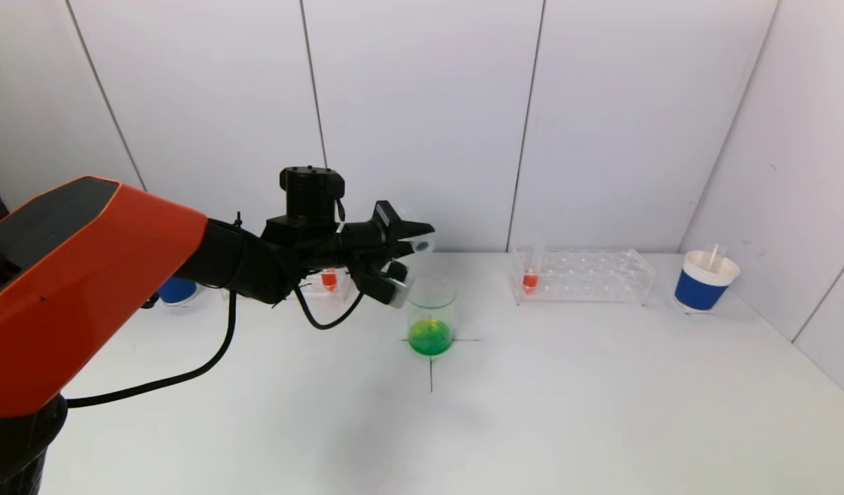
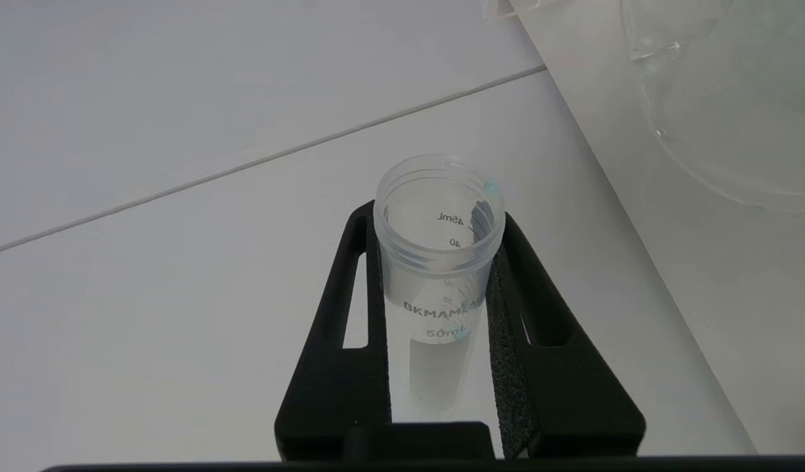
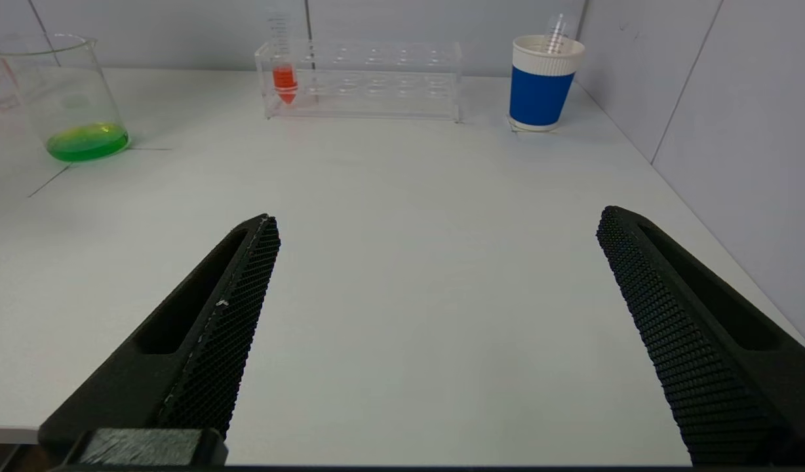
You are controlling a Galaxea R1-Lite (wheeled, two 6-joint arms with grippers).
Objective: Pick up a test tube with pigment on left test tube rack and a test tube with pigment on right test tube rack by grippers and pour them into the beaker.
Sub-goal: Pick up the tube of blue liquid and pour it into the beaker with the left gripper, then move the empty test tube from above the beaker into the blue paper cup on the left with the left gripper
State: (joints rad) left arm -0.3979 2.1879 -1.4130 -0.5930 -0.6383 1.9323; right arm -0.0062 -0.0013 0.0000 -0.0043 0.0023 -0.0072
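Head view: we see the left gripper [image 1: 401, 265] raised just beside the beaker [image 1: 431, 316], on the side of the left rack [image 1: 319, 283], with a clear tube [image 1: 414, 242] lying roughly level in it, mouth toward the beaker.
Left wrist view: the tube [image 2: 438, 262] sits between the two black fingers [image 2: 350, 314], clamped on both sides just below its threaded mouth; the jaws are closed onto it. We see no colour left inside.
Beaker: it stands on the counter [image 1: 532, 385] at a drawn cross, holding green liquid in its bottom.
Step in hand: we judge the left-hand pour to be finished or finishing, since the tube looks empty and the beaker holds liquid.
Left rack: behind the left arm as seen from the beaker, one tube with red pigment [image 1: 329, 279] is visible in it.
Right rack: the clear right rack [image 1: 583, 275] stands well to the other side of the beaker, with a red-filled tube [image 1: 530, 278] upright at the end nearest the beaker.
Right gripper: in the right wrist view the right gripper [image 3: 435, 275] hangs high over the bare counter with jaws spread wide and nothing between them, well short of its rack [image 3: 363, 78].
Cups: a blue-banded cup [image 1: 705, 282] stands beyond the right rack, away from the beaker; another blue one [image 1: 176, 290] shows past the left rack.
Next move: we reckon the empty tube needs righting and setting aside, and the right arm must reach the red tube [image 3: 284, 80] and close around its upper body.
Care: that grip should be square, or the tube may tip in its slot.
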